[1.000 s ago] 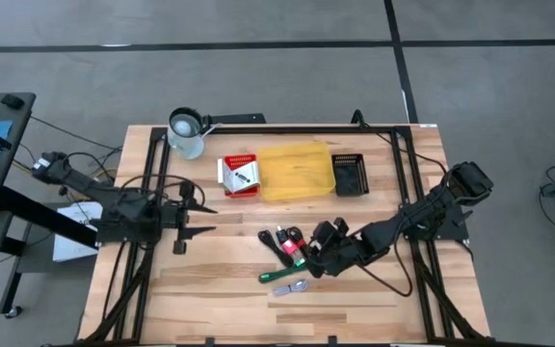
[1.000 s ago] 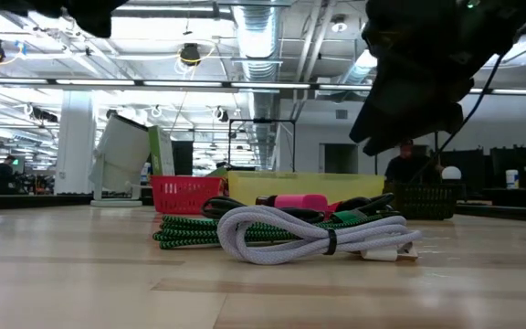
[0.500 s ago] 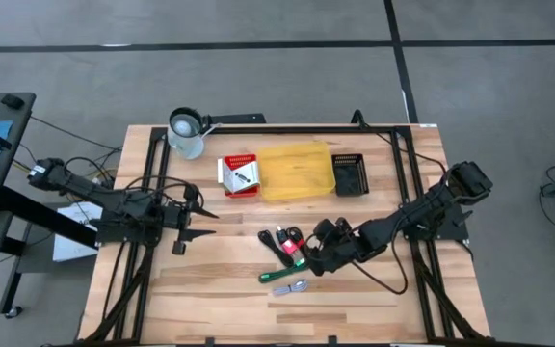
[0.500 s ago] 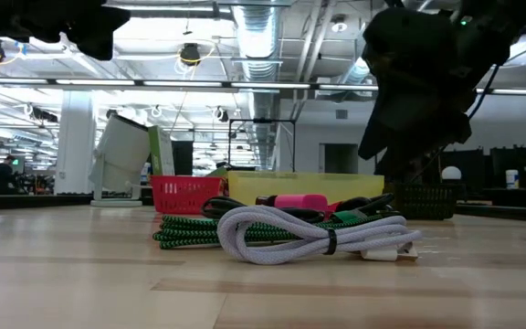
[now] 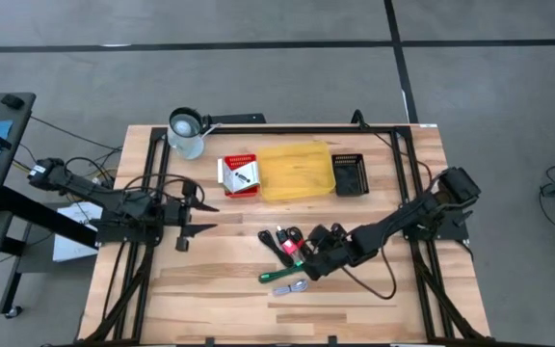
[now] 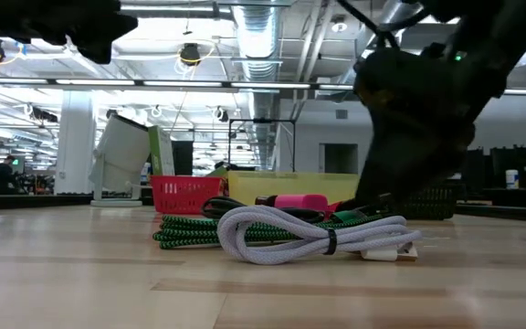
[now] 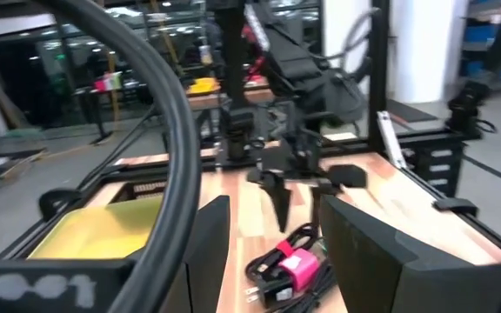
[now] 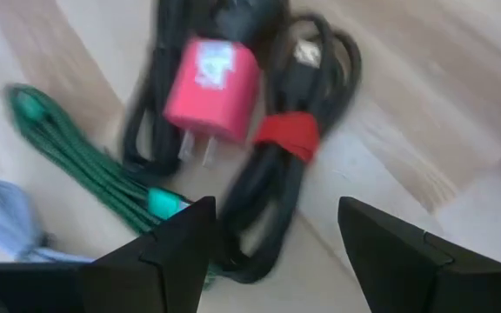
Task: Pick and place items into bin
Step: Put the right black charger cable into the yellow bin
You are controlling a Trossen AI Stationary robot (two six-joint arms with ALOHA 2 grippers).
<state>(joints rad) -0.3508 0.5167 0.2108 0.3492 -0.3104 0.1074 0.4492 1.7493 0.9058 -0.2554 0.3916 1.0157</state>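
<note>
A small pile of items lies at the table's middle. It holds a bundle of black cords (image 8: 277, 187) tied with a red strap (image 8: 285, 135), a red-pink plug (image 8: 211, 78), a green cord (image 8: 68, 156) and a coiled whitish cord (image 6: 309, 233). All rest flat on the wood. My right gripper (image 8: 275, 209) is open and hangs just above the black bundle, one finger on either side of it; in the high view it (image 5: 306, 255) stands at the pile's right edge. My left gripper (image 5: 196, 217) waits open at the table's left. The yellow bin (image 5: 297, 171) sits beyond the pile.
A red basket (image 5: 239, 175) stands left of the bin and a black basket (image 5: 351, 173) right of it. A white container (image 5: 186, 130) is at the far left corner. Bare wood lies along the near edge and between the left gripper and the pile.
My right gripper has moved down, closing in on the pile of cords, and stays open. The cords have not moved.
</note>
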